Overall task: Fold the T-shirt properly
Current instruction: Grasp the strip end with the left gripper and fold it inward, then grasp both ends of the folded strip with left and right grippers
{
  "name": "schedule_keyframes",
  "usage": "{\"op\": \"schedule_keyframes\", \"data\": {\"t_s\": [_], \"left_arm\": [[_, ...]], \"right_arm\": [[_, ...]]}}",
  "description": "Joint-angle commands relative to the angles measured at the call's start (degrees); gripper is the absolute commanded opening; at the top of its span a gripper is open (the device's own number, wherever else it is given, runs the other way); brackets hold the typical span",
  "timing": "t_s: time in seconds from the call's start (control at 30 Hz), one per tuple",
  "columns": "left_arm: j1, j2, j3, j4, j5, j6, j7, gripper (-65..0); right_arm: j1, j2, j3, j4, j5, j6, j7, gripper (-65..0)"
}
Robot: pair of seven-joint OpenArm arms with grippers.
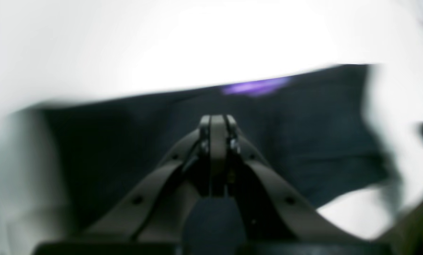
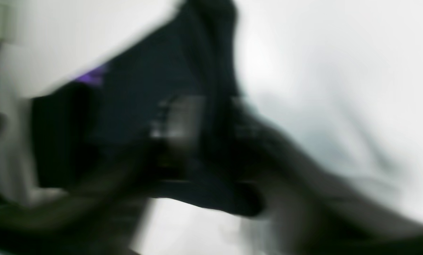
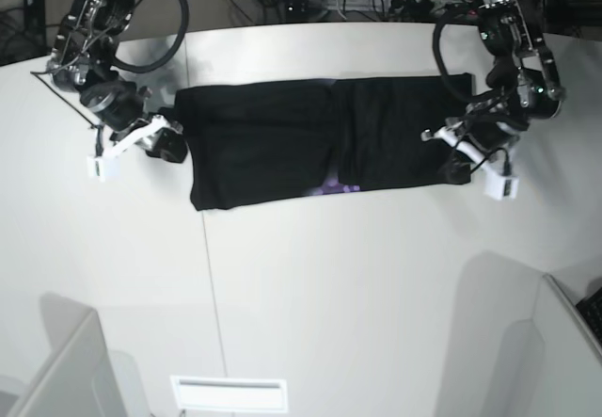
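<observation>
A black T-shirt is laid out as a long folded band across the white table, with a trace of purple print shown at its near edge. The left arm is bent down from the table's far side, and the left gripper is held at one short end of the T-shirt, its fingers pressed together with nothing seen between them. The right arm is reached in at the opposite end, where the right gripper is set against the cloth's edge; its fingers are slightly open.
</observation>
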Motion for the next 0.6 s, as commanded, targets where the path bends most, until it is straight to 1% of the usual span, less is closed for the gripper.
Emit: {"op": "schedule_keyframes", "data": {"t_s": [0.0,0.03,0.07,0.1,0.2,0.27,0.37,0.43,0.5,0.57], "left_arm": [[0.3,-1.3,-2.7,0.7,-1.0,-0.3,-0.7,-65.0],[1.8,-2.1,-5.7,0.7,-1.0,-0.3,-0.8,-65.0],[2.8,-3.1,-8.3,0.6,-1.0,-0.3,-0.8,-65.0],[4.1,-4.1,-11.0,0.6,-1.0,-0.3,-0.8,-65.0],[8.3,-6.4,-16.5,0.5,-0.1,-0.5,-0.9,-65.0],[10.4,-7.6,-17.8,0.5,3.1,-0.5,-1.9,-65.0],[14.4,-7.7,-16.1,0.5,10.7,-0.6,-10.5,-65.0],[16.5,-7.6,-12.9,0.5,14.2,-0.6,-15.6,-65.0],[17.7,-7.6,-10.2,-0.3,15.4,-0.6,-18.1,-65.0],[17.6,-7.5,-8.5,-1.9,15.3,-0.6,-18.5,-65.0]], "right_arm": [[1.1,0.4,0.2,0.9,1.1,0.3,-0.3,-27.6],[1.7,0.4,0.2,0.9,1.2,0.3,-1.3,-18.9],[2.4,0.4,0.2,0.7,1.2,0.3,-2.5,-14.1],[3.3,0.4,0.2,0.0,1.2,0.3,-3.7,-12.6],[6.3,0.5,0.2,-4.5,0.8,0.3,-5.8,-15.3],[7.9,1.0,0.2,-9.4,0.5,0.3,-5.8,-15.6],[9.6,2.1,-0.1,-15.6,0.3,0.3,-5.6,-15.6],[9.5,2.4,-0.1,-17.2,0.3,0.3,-4.1,-15.6],[9.2,2.5,-0.2,-17.8,-0.1,0.2,-3.2,-15.6],[8.4,2.9,-1.3,-17.4,-2.0,0.2,-3.5,-15.6]]}}
